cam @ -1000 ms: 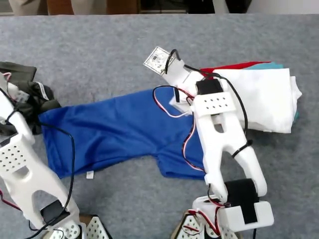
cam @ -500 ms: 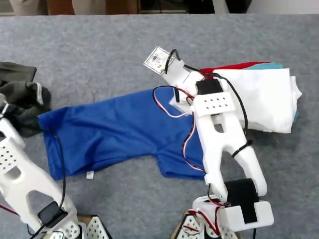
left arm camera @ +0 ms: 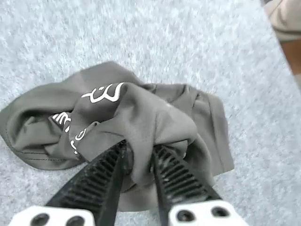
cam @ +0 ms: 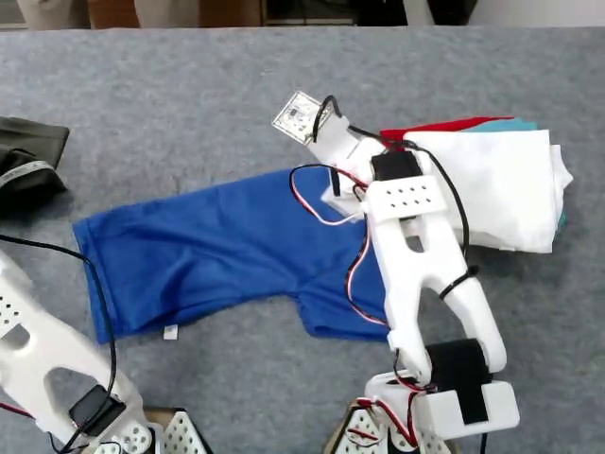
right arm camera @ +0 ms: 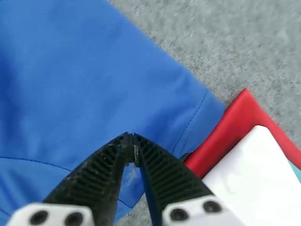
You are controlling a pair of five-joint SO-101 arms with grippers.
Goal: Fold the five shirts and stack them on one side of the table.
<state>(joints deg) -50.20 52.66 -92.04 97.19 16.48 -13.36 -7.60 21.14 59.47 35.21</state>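
A blue shirt [cam: 217, 251] lies spread flat in the middle of the grey table [cam: 189, 85]. My right gripper [right arm camera: 130, 137] is shut just above the blue shirt [right arm camera: 70, 70], near its edge beside the folded stack. That stack at the right has a white shirt [cam: 501, 189] on top of a red shirt [cam: 444, 126] and a teal one [cam: 520, 124]. A dark olive shirt [cam: 28, 156] lies crumpled at the table's far left edge. My left gripper [left arm camera: 138, 147] is shut on a fold of this dark shirt [left arm camera: 155, 113].
The left arm [cam: 43, 355] stands at the near left corner, the right arm [cam: 416, 255] crosses the blue shirt's right part. A small white tag [cam: 170, 331] sticks out at the blue shirt's near hem. Bare table lies along the far side.
The left arm has drawn back to the left, dragging the dark shirt away from the blue shirt's left end to the table edge. The right arm has kept still.
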